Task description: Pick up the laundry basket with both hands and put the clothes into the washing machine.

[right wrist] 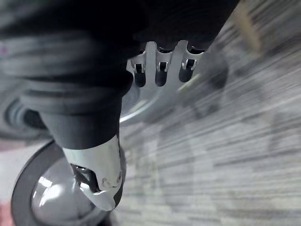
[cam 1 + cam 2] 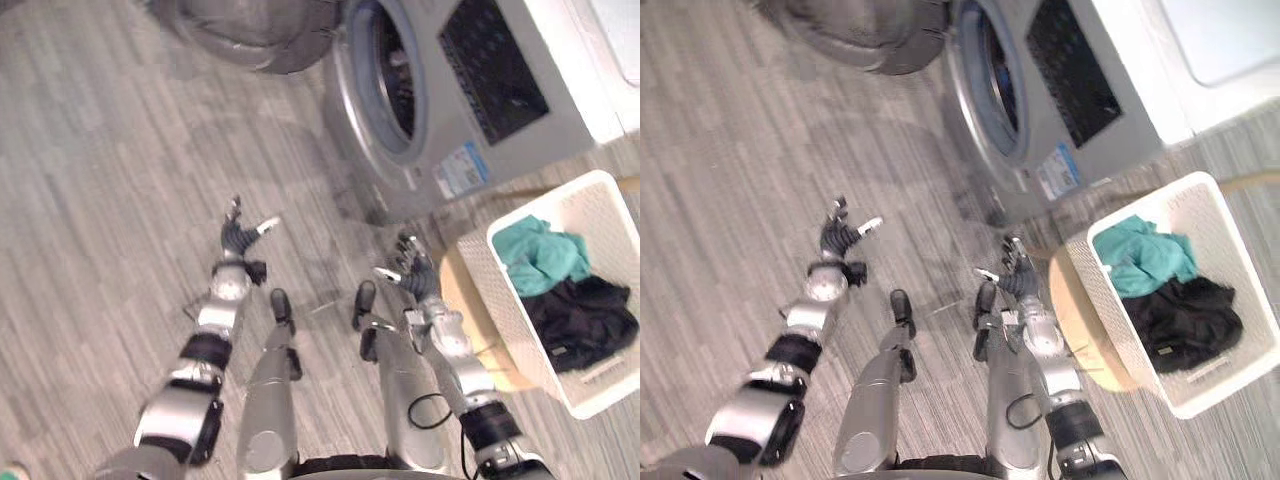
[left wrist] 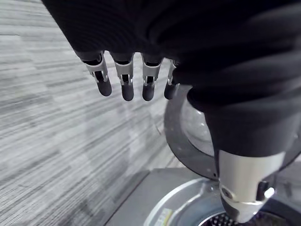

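So right now both hands are empty and only the right one is near the laundry basket (image 2: 500, 300). The left hand (image 2: 240, 235) hangs over bare floor (image 2: 100, 200) with its fingers straight and spread, and the right hand (image 2: 410, 265) hovers just beside the basket's near wall, fingers loose, thumb out, holding nothing.

The basket is white perforated plastic. It sits on a little round wooden stool (image 2: 462, 285) off to the robot's right, close to the front corner of the washing machine (image 2: 480, 80). The machine's door (image 2: 260, 30) is swung wide open, so the drum (image 2: 390, 75) is ready.

Inside the basket are a teal garment (image 2: 540, 255) and a black garment (image 2: 580, 320), both crumpled and filling maybe half of it.

My guess on handling: it's light, with stiff walls that'll flex a bit if squeezed, and slick plastic. The load is soft and will slide toward whichever end dips. I'd take it by the rim on two opposite sides, fingers hooked under the lip, and keep it level. The end away from the machine looks like it has a handle slot, but I can't say for sure.
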You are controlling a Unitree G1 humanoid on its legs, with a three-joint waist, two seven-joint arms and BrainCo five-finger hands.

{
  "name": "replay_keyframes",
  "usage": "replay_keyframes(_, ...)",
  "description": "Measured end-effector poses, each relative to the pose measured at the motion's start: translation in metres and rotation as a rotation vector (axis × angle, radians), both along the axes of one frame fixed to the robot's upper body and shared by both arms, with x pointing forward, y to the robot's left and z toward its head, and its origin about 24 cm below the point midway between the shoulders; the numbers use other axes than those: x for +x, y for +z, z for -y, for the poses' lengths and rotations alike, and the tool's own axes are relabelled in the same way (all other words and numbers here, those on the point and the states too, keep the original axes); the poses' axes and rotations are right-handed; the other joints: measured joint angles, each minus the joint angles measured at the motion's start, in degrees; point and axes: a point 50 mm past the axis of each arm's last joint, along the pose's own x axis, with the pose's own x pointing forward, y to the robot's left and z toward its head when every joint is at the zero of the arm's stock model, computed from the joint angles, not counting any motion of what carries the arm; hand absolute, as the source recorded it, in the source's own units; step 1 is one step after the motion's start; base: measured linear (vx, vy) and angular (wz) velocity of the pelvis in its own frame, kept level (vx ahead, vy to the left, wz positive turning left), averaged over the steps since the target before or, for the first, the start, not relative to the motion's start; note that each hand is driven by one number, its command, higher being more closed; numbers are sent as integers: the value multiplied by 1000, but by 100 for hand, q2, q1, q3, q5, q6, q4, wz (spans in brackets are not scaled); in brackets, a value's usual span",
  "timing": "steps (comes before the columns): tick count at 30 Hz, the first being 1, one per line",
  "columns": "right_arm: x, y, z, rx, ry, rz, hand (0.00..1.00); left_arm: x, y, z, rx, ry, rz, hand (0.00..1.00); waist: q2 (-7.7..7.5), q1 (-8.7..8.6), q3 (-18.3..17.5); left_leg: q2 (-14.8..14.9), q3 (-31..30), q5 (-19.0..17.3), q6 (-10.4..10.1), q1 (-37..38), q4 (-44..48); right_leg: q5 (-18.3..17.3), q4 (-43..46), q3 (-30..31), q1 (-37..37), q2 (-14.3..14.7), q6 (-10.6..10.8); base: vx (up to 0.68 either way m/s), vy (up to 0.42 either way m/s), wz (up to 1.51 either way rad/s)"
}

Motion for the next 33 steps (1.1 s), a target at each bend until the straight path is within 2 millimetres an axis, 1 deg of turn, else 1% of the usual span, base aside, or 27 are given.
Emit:
replay_keyframes(1, -8, -9, 6, 15, -32, -33, 0, 6, 15, -7, 22, 25, 29, 0, -43, -83, 23, 20, 60, 0, 0, -52, 9, 66, -38, 31, -58, 26, -24, 1, 18, -23)
replay_keyframes(2, -13, -14, 7, 23, -42, -51, 0, 8, 23, -12, 32, 39, 45, 0, -73, -119, 39, 48, 97, -4, 7, -71, 28, 78, -45, 55, -81, 41, -36, 23, -11, -26)
replay_keyframes(3, -28, -22, 9, 45, -65, -81, 0, 12, 38, -18, 50, 50, 76, 0, -105, -136, 60, 134, 166, -61, 25, -182, 193, 95, -55, 84, -140, 76, -50, 33, -29, -21)
replay_keyframes(4, -40, -27, 11, 58, -81, -97, 0, 15, 48, -20, 56, 55, 103, 0, -115, -135, 64, 186, 213, -136, 22, -294, 346, 97, -44, 92, -196, 101, -53, 41, -36, -21)
replay_keyframes(6, -62, -28, 12, 83, -96, -105, 0, 18, 69, -28, 50, 83, 156, 0, -161, -149, 92, 289, 271, -315, 19, -494, 672, 99, 10, 113, -310, 142, -57, 63, -17, -19)
replay_keyframes(7, -68, -25, 13, 93, -107, -92, 0, 20, 78, -29, 55, 88, 174, 0, -168, -158, 98, 325, 280, -408, 31, -608, 824, 99, 34, 120, -376, 154, -58, 64, -9, -15)
replay_keyframes(8, -70, -23, 13, 94, -110, -80, 0, 20, 83, -28, 58, 89, 188, 0, -171, -162, 102, 340, 292, -455, 34, -662, 884, 99, 37, 128, -405, 159, -57, 62, 4, -13)
replay_keyframes(10, -72, -6, 16, 106, -124, 3, 0, 21, 104, -35, 86, 116, 245, 0, -213, -166, 146, 420, 353, -646, 74, -915, 1181, 104, 45, 181, -560, 190, -62, 68, 19, -16)
replay_keyframes(11, -72, -4, 16, 107, -126, 13, 0, 20, 106, -36, 90, 119, 250, 0, -214, -165, 146, 428, 357, -675, 83, -950, 1212, 104, 48, 184, -585, 192, -62, 61, 21, -13)
replay_keyframes(13, -74, 10, 18, 141, -144, 81, 0, 17, 119, -45, 108, 156, 294, 0, -218, -131, 159, 494, 418, -777, 106, -1170, 1409, 114, 50, 207, -735, 209, -51, 75, 19, -10)
replay_keyframes(15, -78, 15, 19, 158, -150, 104, 0, 14, 122, -54, 97, 186, 301, 0, -222, -124, 171, 500, 440, -813, 122, -1230, 1470, 105, 74, 212, -778, 202, -37, 106, 15, -3)
replay_keyframes(17, -78, 18, 19, 159, -152, 122, 0, 16, 118, -49, 111, 160, 281, 0, -227, -109, 176, 522, 506, -868, 132, -1241, 1552, 86, 121, 212, -785, 192, -13, 96, 13, -3)
replay_keyframes(19, -78, 24, 19, 165, -151, 148, 0, 15, 120, -53, 103, 182, 285, 0, -227, -110, 177, 535, 599, -897, 153, -1240, 1581, 84, 123, 223, -788, 184, -10, 76, 14, -6)
replay_keyframes(20, -78, 26, 19, 170, -152, 156, 0, 13, 122, -58, 108, 198, 290, 0, -226, -110, 177, 546, 625, -930, 162, -1238, 1606, 79, 123, 243, -792, 187, -3, 54, 7, -9)
replay_keyframes(22, -79, 25, 20, 179, -156, 156, 0, 11, 127, -66, 86, 232, 310, 0, -226, -107, 177, 547, 646, -953, 163, -1237, 1617, 71, 123, 261, -797, 187, 7, 43, 1, -7)
replay_keyframes(25, -82, 23, 26, 172, -180, 145, 0, 11, 136, -68, 83, 249, 337, 0, -225, -51, 178, 550, 648, -981, 167, -1237, 1677, 40, 175, 267, -796, 177, 16, 18, -6, 1)
replay_keyframes(27, -83, 22, 28, 168, -193, 139, 0, 10, 139, -66, 83, 242, 349, 0, -218, -47, 182, 529, 635, -1009, 177, -1212, 1760, -66, 364, 239, -796, 109, 22, 5, -9, 12)
replay_keyframes(28, -84, 22, 29, 166, -196, 140, 0, 8, 145, -61, 89, 222, 385, 0, -218, 4, 182, 526, 630, -1023, 180, -1187, 1802, -96, 448, 231, -786, 91, 19, -10, -12, 9)
replay_keyframes(30, -84, 22, 29, 165, -199, 139, 0, 2, 150, -54, 93, 190, 438, 0, -217, 54, 182, 524, 616, -1023, 180, -1136, 1860, -120, 544, 202, -755, 60, -17, -15, -23, 5)
replay_keyframes(31, -83, 22, 29, 164, -198, 138, 0, -1, 150, -51, 95, 180, 451, 0, -217, 67, 182, 525, 601, -1023, 181, -1102, 1882, -129, 569, 186, -720, 50, -26, -9, -33, 9)
replay_keyframes(33, -84, 20, 29, 161, -203, 128, 0, -7, 132, -42, 99, 136, 443, 0, -209, 63, 184, 526, 589, -1061, 192, -874, 1916, -202, 605, 139, -456, 26, -29, 0, -29, 12)
